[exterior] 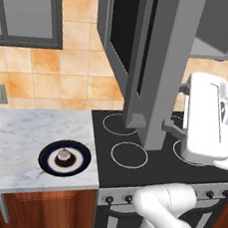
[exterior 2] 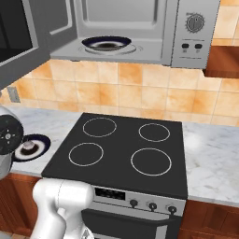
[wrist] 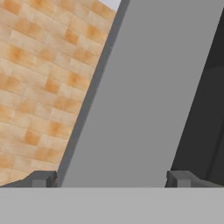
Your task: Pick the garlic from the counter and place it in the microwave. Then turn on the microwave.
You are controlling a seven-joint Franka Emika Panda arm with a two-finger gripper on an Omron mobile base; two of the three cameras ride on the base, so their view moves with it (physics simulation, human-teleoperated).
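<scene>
The tiny whitish-pink garlic bulb [exterior: 64,154] is sitting on a round dark-blue plate [exterior: 81,157] on the white-grey marble surface [exterior: 17,145], left of the black stovetop [exterior 2: 122,151]. The white arm is reaching up, its dark fingers [wrist: 43,178] standing wide apart, well away from it, on either side of the edge of the grey microwave's [exterior 2: 154,32] open door [exterior: 161,66].
</scene>
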